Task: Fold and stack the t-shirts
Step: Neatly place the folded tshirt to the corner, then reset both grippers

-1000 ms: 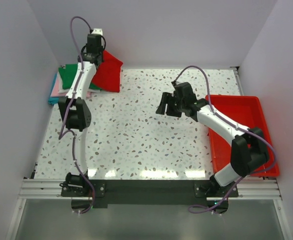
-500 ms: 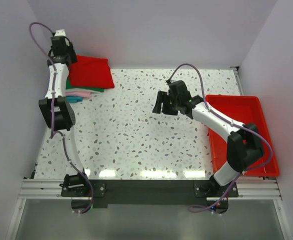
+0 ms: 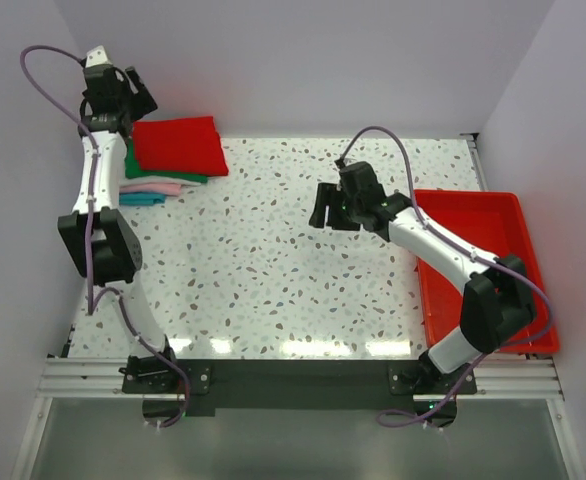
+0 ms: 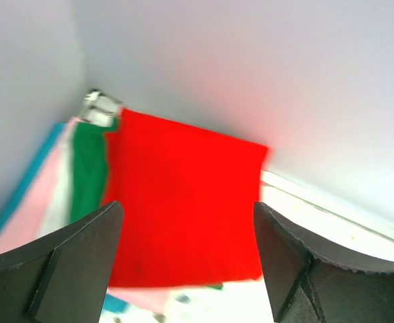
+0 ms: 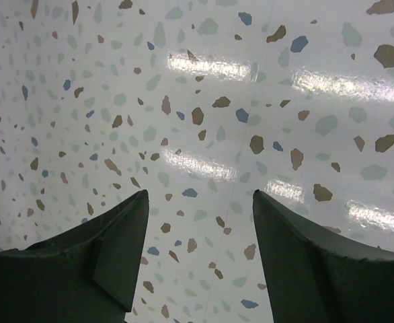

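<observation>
A folded red t-shirt (image 3: 180,144) (image 4: 183,202) lies on top of a stack of folded t-shirts in green (image 3: 138,168) (image 4: 88,171), pink (image 3: 158,187) and blue (image 3: 141,199) at the table's far left corner. My left gripper (image 3: 125,92) (image 4: 187,249) hangs open, raised above the stack's left end, with nothing between its fingers. Over the bare middle of the table my right gripper (image 3: 331,210) (image 5: 200,235) is open and empty.
A red plastic tray (image 3: 508,265) stands along the right edge of the speckled table (image 3: 273,270). White walls close in the back and both sides; the left arm's cable loops up by the left wall.
My left gripper carried the red t-shirt left onto the stack, let it go and opened, then rose and drew back left. The right gripper barely moved.
</observation>
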`<action>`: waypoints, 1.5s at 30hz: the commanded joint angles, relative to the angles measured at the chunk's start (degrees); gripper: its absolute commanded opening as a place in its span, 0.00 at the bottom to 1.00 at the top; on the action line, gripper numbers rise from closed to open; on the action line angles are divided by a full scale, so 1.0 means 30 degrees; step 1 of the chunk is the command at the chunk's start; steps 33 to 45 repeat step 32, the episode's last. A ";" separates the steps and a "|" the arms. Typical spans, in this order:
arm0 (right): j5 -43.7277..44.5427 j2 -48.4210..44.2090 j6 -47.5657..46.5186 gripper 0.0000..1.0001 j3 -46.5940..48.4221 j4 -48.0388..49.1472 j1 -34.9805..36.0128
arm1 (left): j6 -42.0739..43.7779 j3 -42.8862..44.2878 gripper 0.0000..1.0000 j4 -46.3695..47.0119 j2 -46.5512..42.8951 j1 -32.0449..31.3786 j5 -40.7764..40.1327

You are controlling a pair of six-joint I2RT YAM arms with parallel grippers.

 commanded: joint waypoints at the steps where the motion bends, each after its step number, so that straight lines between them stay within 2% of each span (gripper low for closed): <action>1: 0.0725 -0.1571 -0.0629 0.67 -0.0070 -0.0126 0.0045 | -0.1855 -0.2618 0.83 0.2487 -0.3501 -0.1101 0.0832; 4: 0.1222 -0.2216 -0.0717 0.67 -0.0129 -0.0272 0.0016 | -0.2178 -0.5839 0.83 0.3131 -0.5756 -0.3324 0.0187; 5: 0.1542 -0.2421 -0.0804 0.68 -0.0158 -0.0330 0.0016 | -0.2440 -0.8227 0.83 0.3569 -0.7241 -0.4027 0.0129; 7: 0.2041 -0.3092 -0.1009 0.68 -0.0304 -0.0535 0.0016 | -0.3113 -1.1020 0.83 0.5207 -0.8918 -0.6049 -0.0339; 8: 0.2362 -0.3416 -0.1068 0.68 -0.0421 -0.0652 0.0016 | -0.3552 -1.3848 0.83 0.6548 -1.0551 -0.6723 -0.0312; 11: 0.2745 -0.4763 -0.1420 0.68 -0.0946 -0.1062 0.0016 | -0.3937 -1.7843 0.83 0.7146 -1.2378 -0.9651 -0.1247; 12: 0.2920 -0.5666 -0.1537 0.68 -0.1210 -0.1005 0.0016 | -0.3908 -1.8614 0.83 0.7234 -1.3369 -1.1312 -0.2003; 15: 0.3331 -0.7047 -0.1596 0.68 -0.2382 -0.0800 0.0015 | -0.3966 -2.1136 0.83 0.6973 -1.5045 -1.4391 -0.3322; 20: 0.4062 -1.0440 -0.1333 0.69 -0.5451 -0.0507 0.0016 | -0.4698 -2.4882 0.83 0.7322 -1.8322 -1.7156 -0.3740; 26: 0.5966 -1.2997 -0.0747 0.72 -0.8153 -0.0068 0.0016 | -0.4407 -2.6063 0.83 0.6036 -2.0465 -1.7745 -0.3564; 29: 0.6638 -1.3496 -0.0717 0.72 -0.8245 -0.0184 0.0045 | -0.4113 -2.5976 0.83 0.5771 -2.1053 -1.7745 -0.3505; 30: 0.6788 -1.3584 -0.0746 0.76 -0.8186 -0.0184 0.0016 | -0.3997 -2.5918 0.83 0.5713 -2.1113 -1.7745 -0.3447; 32: 0.7488 -1.3614 -0.0572 0.90 -0.7981 -0.0126 0.0045 | -0.3704 -2.5596 0.83 0.5596 -2.1143 -1.7745 -0.3271; 45: 0.7488 -1.3614 -0.0572 0.90 -0.7981 -0.0126 0.0045 | -0.3704 -2.5596 0.83 0.5596 -2.1143 -1.7745 -0.3271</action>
